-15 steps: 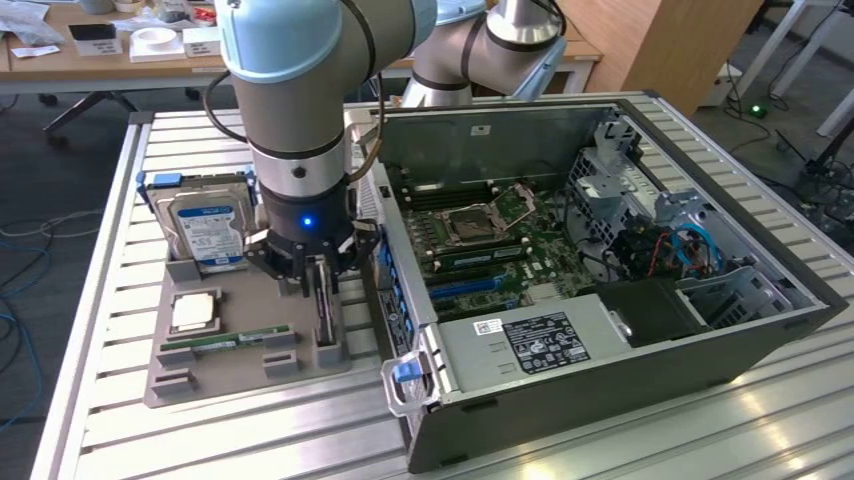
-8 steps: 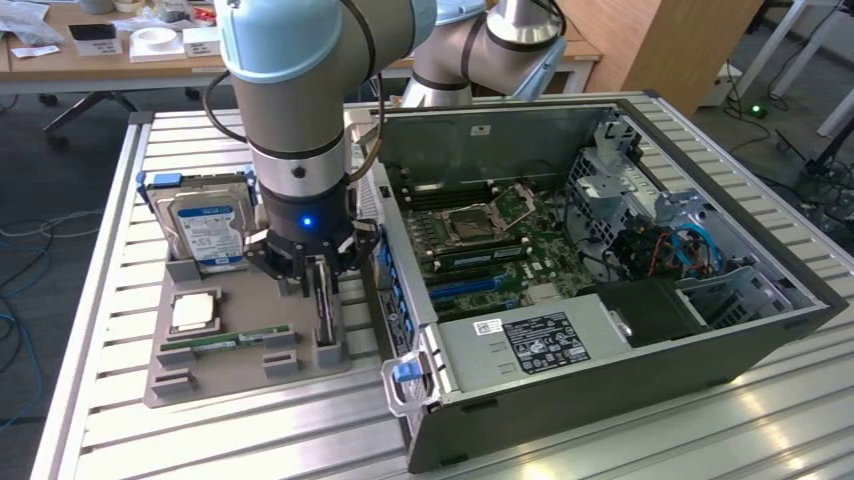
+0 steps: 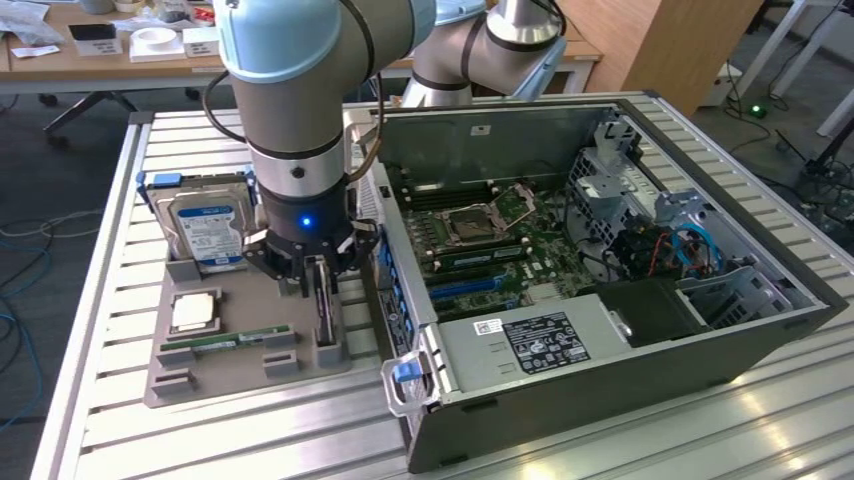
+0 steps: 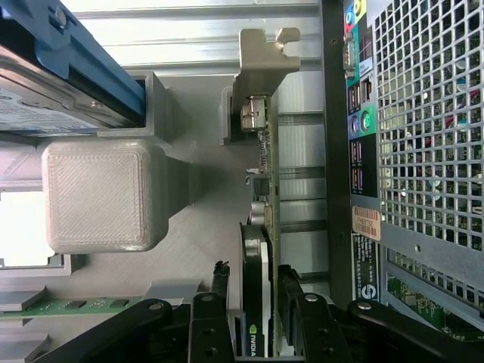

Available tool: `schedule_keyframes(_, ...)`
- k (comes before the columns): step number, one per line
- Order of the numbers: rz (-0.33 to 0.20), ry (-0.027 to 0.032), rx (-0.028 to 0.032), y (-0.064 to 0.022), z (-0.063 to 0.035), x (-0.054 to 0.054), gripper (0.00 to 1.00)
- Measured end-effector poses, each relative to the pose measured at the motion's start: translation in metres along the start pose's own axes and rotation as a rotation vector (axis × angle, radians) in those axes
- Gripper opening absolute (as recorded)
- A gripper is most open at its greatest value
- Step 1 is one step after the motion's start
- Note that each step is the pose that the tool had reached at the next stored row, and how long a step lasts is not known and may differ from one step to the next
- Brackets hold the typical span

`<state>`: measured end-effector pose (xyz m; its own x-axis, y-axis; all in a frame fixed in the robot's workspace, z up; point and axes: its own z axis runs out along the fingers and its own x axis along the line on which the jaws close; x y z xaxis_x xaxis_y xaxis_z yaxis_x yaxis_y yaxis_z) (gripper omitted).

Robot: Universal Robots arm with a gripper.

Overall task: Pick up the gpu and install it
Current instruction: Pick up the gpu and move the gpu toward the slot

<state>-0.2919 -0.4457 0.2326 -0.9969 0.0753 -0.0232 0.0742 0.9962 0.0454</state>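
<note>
Hand (image 4: 254,291) partly open, fingers (image 4: 208,325) either side of the upright gpu (image 4: 268,189).

gpu (image 4: 266,204): dark matt board, glossy black shroud, dull silvery metal bracket (image 4: 261,57).
tray (image 4: 102,193): grey plastic, matt, fine printed ridges.
table (image 4: 189,34): ribbed bare metal, soft sheen.
case (image 4: 431,113): perforated grey metal panel.
gripper (image 4: 253,291): black, matt.
arm (image 3: 287,100): smooth grey shell, glossy pale-blue cap.
</note>
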Motion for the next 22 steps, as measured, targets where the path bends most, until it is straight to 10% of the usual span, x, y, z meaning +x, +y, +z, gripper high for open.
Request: schedule_keyframes(22,0.000,0.0001,0.0001,0.0001,0.0000,-0.0017,0.27)
